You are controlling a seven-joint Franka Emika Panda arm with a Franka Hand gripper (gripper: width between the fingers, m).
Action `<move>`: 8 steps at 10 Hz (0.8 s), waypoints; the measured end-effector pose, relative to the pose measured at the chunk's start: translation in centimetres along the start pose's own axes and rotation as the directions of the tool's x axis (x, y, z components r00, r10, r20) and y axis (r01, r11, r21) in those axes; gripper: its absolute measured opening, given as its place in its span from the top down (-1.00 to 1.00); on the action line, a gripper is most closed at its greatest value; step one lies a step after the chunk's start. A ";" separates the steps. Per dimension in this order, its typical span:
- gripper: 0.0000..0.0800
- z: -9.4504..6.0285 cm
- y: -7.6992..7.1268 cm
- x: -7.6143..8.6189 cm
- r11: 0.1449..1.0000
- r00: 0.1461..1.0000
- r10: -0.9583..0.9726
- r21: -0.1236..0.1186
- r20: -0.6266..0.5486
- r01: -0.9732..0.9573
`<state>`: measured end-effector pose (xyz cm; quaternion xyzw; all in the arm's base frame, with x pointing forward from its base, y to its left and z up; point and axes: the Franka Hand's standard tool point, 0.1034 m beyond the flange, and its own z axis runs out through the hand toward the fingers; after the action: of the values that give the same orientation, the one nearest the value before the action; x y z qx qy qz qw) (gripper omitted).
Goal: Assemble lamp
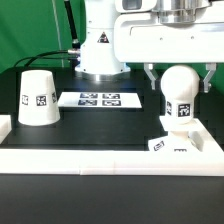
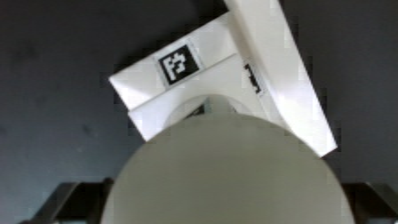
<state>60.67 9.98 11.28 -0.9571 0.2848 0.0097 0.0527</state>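
The white round bulb (image 1: 178, 92) stands upright on the flat square base (image 1: 163, 146) at the exterior view's right, by the front white wall. My gripper (image 1: 178, 82) hangs over it, closed on its head. One of its fingers (image 1: 151, 76) is on each side of the bulb's head, touching it on both sides. In the wrist view the bulb (image 2: 222, 165) fills the space between the jaws, and the tagged base (image 2: 196, 65) lies beyond it. The tapered shade (image 1: 38, 98) stands apart on the exterior view's left, wide end down.
The marker board (image 1: 98, 99) lies on the black table between the shade and the bulb. A low white wall (image 1: 100, 158) runs along the table's front and turns up both sides. The robot's white body (image 1: 100, 45) stands at the back.
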 end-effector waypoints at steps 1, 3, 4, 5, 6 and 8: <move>-0.45 0.1 -0.1 -0.2 0.993 0.993 0.117 0.006 0.010 -0.118; -0.45 0.1 -0.3 -0.4 0.954 0.954 0.301 0.006 0.018 -0.301; -0.45 0.1 -0.4 -0.4 0.939 0.939 0.342 0.007 0.021 -0.343; -0.45 0.1 -0.5 -0.5 0.911 0.911 0.412 0.008 0.023 -0.412; -0.45 0.1 -0.5 -0.5 0.894 0.894 0.448 0.009 0.026 -0.448; -0.45 0.1 -0.5 -0.5 0.904 0.904 0.426 0.010 0.027 -0.426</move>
<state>60.56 10.72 11.23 -0.8711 0.4864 0.0301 0.0603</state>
